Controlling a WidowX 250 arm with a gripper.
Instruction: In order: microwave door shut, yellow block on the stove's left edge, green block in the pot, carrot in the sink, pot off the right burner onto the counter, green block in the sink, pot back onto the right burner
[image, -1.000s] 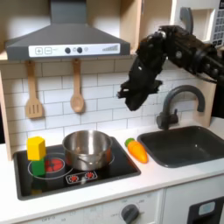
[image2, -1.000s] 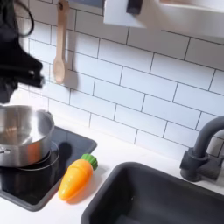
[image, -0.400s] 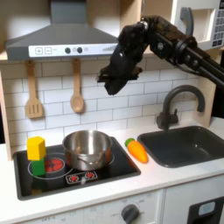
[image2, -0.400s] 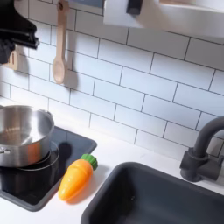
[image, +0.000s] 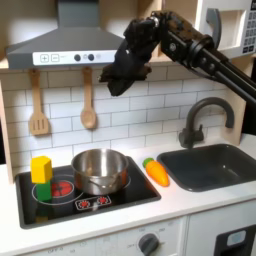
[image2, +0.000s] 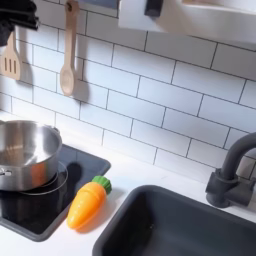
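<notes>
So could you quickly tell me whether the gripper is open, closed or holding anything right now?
Gripper: raised in front of the range hood, nothing visibly held; it is shut.

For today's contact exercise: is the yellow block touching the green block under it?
Touching. In the first exterior view the yellow block sits directly on the green block at the black stove's left side, with no gap between them.

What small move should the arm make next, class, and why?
Probably swing toward the first exterior view's left and descend over the yellow block. It sits on the green block at the stove's left side, while the gripper hangs high by the hood, its jaws shut.
</notes>
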